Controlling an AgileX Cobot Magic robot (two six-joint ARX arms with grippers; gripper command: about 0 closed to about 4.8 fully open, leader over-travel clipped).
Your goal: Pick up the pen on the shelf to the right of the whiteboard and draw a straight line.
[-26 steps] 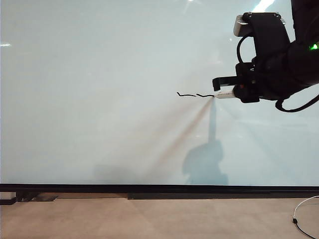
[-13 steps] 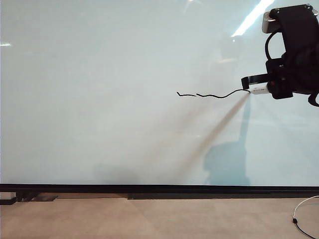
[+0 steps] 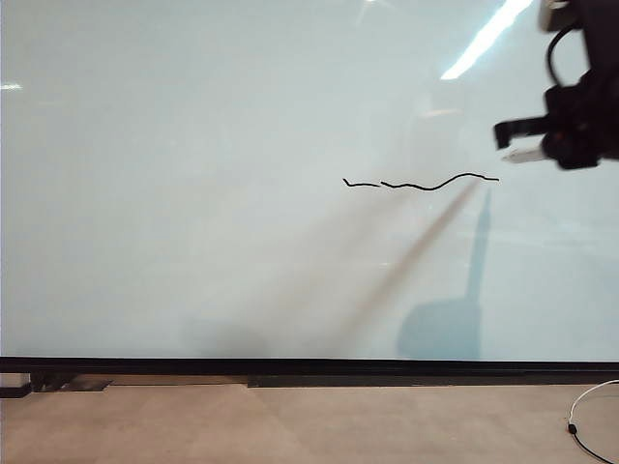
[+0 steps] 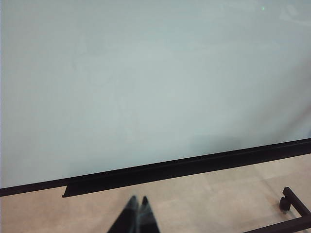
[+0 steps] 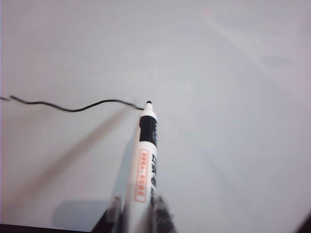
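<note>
Whiteboard (image 3: 213, 145): glossy, pale grey-white, flat, with streaks of ceiling light in its sheen and a black strip along the lower edge. Tan floor (image 3: 290, 425) below, matte, a thin white cable (image 3: 585, 416) curling at the lower right corner of the exterior view.

Line (image 3: 421, 183): thin black stroke, wavy rather than straight, running roughly level across the right half of the board at about mid-height; a small break near its left end.

Right gripper (image 3: 522, 140): black, blocky, near the board's right edge, above and just right of the line's right end. Jaws clamped on the pen (image 5: 144, 160), a slim round barrel, whitish plastic with orange print, a black collar and small dark nib. In the right wrist view the nib sits just beside the end of the stroke; contact with the surface cannot be judged. A soft blue-grey shadow falls on the board beneath.

Left gripper (image 4: 137, 216): low before the board's bottom edge, dark tapered fingertips pressed together, nothing between them. A black frame foot (image 4: 291, 206) stands on the floor nearby.
</note>
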